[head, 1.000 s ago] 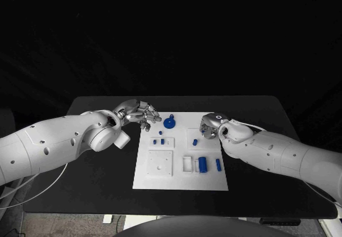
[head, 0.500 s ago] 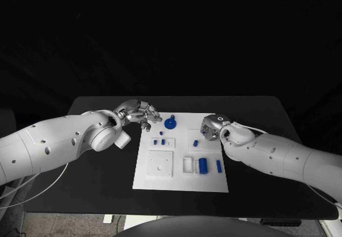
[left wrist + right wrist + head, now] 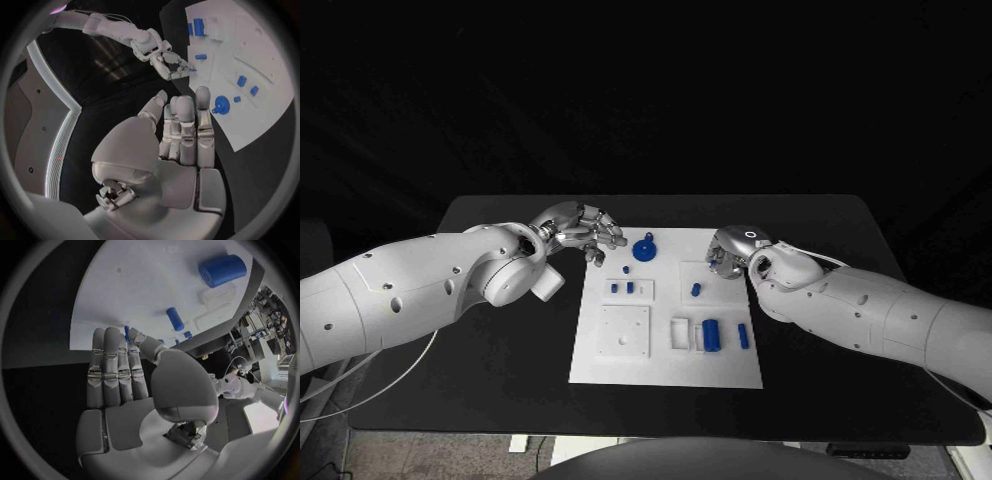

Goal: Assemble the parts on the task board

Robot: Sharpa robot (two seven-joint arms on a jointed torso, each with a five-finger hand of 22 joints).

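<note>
Hovering at the task board's (image 3: pixel 733 372) far right edge, the right hand (image 3: pixel 728 254) held a small blue peg, fingers closed around it; the left hand (image 3: pixel 584 232) waited empty off the far left corner. One careless sweep, I reckoned, could knock the other small blue peg (image 3: pixel 695 289) just beside it.

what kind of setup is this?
Probably a lab test bench: a black table in dark surroundings, a white task board with small blue parts, and equipment clutter at the edge of the right wrist view.
</note>
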